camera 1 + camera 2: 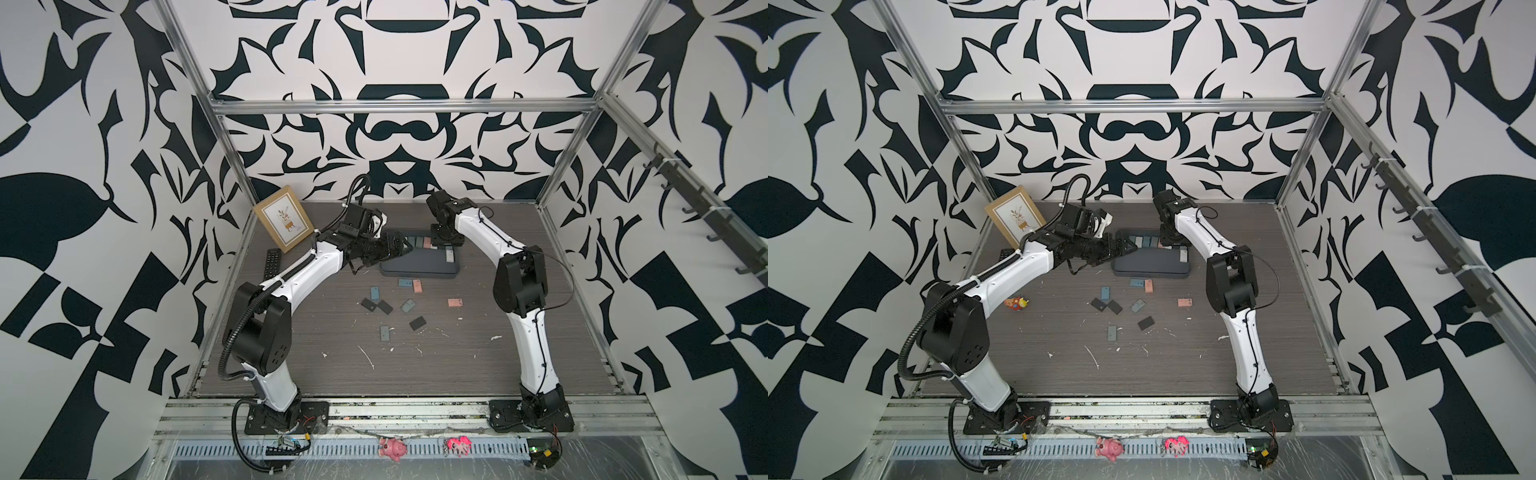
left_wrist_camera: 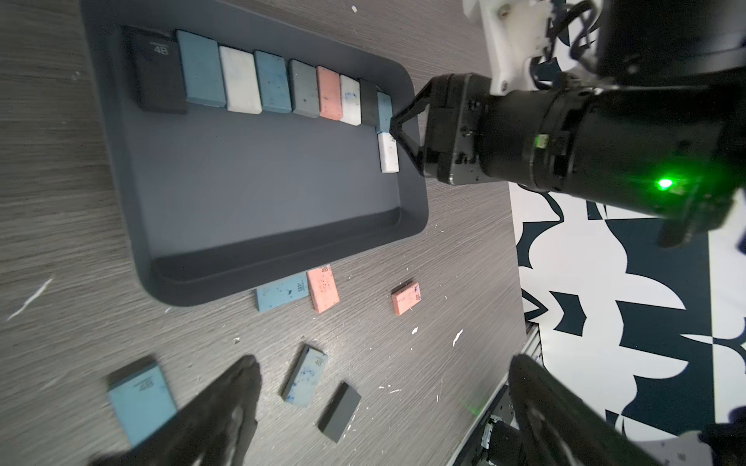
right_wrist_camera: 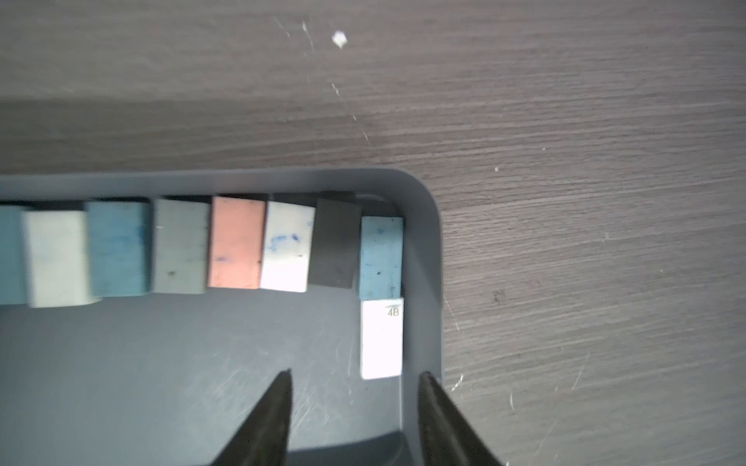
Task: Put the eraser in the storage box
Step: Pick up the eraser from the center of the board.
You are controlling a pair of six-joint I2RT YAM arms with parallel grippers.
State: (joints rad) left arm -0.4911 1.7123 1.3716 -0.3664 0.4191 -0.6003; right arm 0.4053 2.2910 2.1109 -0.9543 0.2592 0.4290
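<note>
Right gripper (image 3: 355, 377), jaws part-open and empty, hangs over the storage box (image 3: 428, 262) corner, where a white eraser (image 3: 381, 339) lies by the rim. Left gripper (image 2: 383, 363) gapes empty. Placing looks done; next, a clean lift toward loose erasers (image 1: 454, 302) on the bench (image 1: 457, 365).

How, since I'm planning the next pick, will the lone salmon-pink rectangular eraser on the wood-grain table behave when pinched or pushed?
The salmon-pink rectangular eraser lies flat on its broad face, so it should slide, not roll or tip. A small solid block, it is probably light and stiff. Lying low on the wood-grain table, it may offer little edge to pinch.
</note>
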